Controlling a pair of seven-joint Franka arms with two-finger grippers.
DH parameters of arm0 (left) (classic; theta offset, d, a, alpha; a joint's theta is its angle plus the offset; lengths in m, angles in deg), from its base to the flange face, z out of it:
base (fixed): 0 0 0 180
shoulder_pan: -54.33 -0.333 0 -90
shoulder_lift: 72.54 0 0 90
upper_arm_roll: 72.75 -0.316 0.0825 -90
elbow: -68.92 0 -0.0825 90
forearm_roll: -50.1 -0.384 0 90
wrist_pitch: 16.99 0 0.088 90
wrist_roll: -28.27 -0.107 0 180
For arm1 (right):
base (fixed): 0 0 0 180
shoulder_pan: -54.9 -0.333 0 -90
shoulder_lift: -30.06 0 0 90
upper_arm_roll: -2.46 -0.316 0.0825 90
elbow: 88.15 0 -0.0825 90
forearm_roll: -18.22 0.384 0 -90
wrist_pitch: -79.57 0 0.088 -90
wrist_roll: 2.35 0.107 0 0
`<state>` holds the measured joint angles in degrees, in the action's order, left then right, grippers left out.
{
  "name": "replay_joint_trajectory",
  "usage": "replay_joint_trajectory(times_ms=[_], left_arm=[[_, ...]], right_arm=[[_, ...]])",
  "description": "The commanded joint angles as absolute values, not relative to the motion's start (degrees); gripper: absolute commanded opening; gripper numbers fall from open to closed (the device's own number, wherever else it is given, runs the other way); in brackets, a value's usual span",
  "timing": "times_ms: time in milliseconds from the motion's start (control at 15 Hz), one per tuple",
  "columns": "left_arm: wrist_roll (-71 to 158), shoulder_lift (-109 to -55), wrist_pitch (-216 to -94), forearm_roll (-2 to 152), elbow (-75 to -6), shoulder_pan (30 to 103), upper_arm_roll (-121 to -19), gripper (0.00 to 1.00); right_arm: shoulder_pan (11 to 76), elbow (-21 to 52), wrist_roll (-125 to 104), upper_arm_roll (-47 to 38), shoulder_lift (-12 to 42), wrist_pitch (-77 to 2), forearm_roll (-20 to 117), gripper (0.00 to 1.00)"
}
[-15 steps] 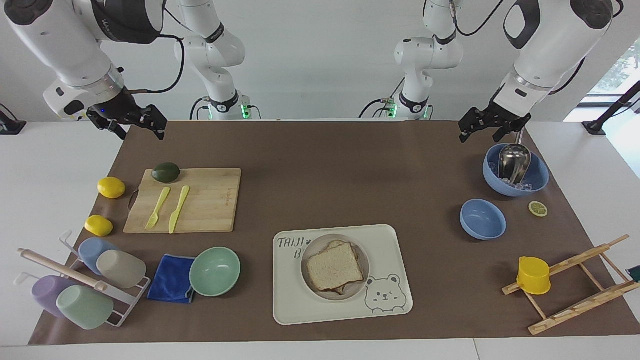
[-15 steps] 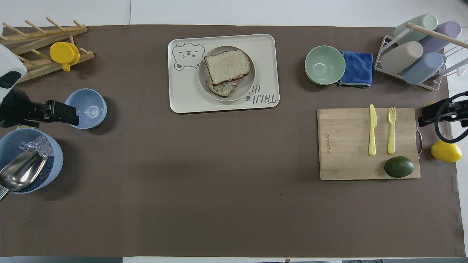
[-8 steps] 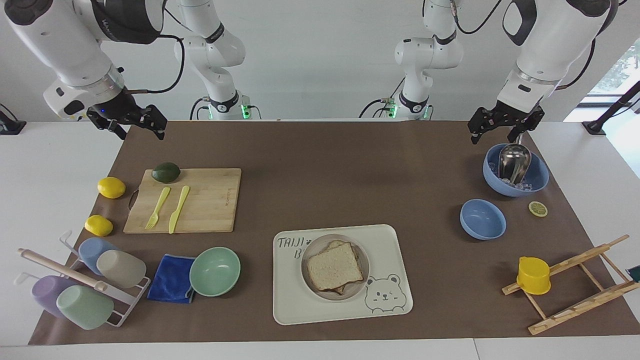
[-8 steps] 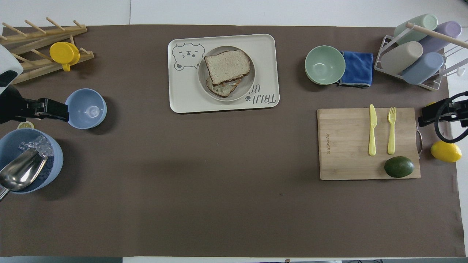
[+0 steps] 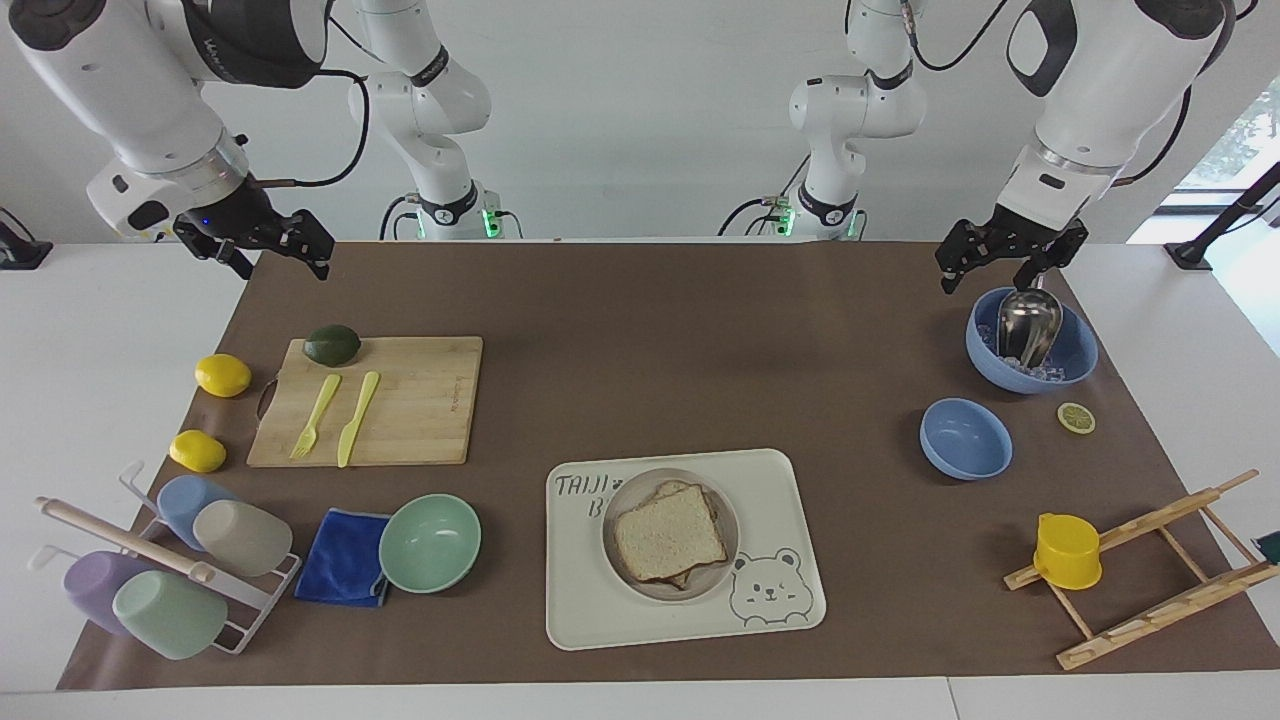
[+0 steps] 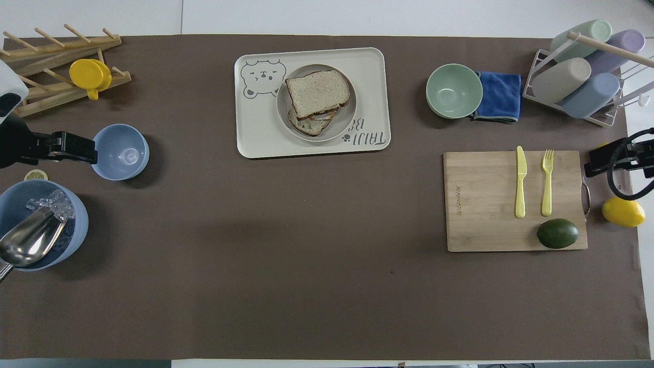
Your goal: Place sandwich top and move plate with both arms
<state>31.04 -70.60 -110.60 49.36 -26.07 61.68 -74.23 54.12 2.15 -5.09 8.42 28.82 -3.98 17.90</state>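
Brown paper (image 5: 640,340) covered the table. Both grippers hung with jaws spread and holding nothing: the left gripper (image 5: 1008,262) near the scoop bowl (image 5: 1070,355), half cut off in the overhead view, the right gripper (image 5: 270,250) well apart from it. Between them, the sandwich top (image 5: 668,540) hid most of the toast beneath, on the plate (image 5: 722,510) within the tray (image 5: 790,610).

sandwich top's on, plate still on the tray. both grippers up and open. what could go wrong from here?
1. The sandwich top sits askew on the lower slice, so it may slide if the plate tilts during the two-arm lift.
2. The plate's rim lies close to the bear-printed tray surface; fingers may snag or drag the tray.
3. The left gripper hangs near the ice bowl and metal scoop; the right gripper is up near the avocado. A low sweep could clip them.
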Motion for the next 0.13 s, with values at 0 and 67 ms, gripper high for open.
replay_joint_trajectory(times_ms=[0, 67], left_arm=[[30.74, -70.17, -111.38, 50.36, -26.70, 60.40, -73.54, 1.00], [30.74, -70.08, -111.38, 50.36, -26.70, 60.31, -73.54, 1.00]], right_arm=[[54.02, 3.08, -5.43, 8.53, 29.80, -3.66, 18.04, 1.00], [54.02, 3.08, -5.43, 8.44, 29.80, -3.66, 18.04, 1.00]])
